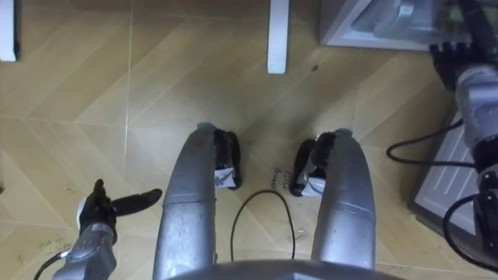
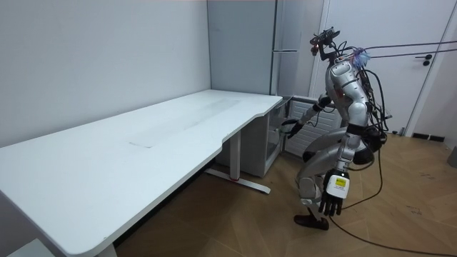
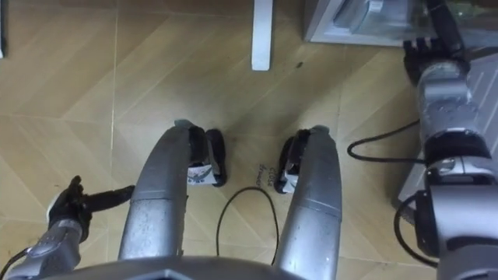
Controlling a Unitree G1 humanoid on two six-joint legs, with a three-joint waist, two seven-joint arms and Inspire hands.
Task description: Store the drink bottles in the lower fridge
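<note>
The robot is standing with bent knees on the brown wooden floor (image 1: 117, 78), just past the end of the long white tabletop (image 2: 143, 143) and in front of the tall grey metal fridge (image 2: 296, 36). The low grey fridge box (image 1: 350, 23) is sitting ahead of the robot and off to its right side, down near the floor. It is looking open, with pale shapes inside that are too blurry to name. The white table leg (image 1: 278, 35) is standing just to the left of it. The robot's right hand (image 1: 451, 62) is reaching forward and is right at the front of that low fridge box, so it is the nearer hand by far. Its dark fingers (image 1: 445, 53) are pointing toward the box, but I cannot tell if they are wide or curling round something. The left hand (image 1: 97, 208) is hanging low beside the left leg, well apart from the fridge, with its fingers loose and straight, holding nothing. I cannot tell where the drinks are. I think the way in is lying forward, low and to the right, so the right hand is looking like the one for the job.
</note>
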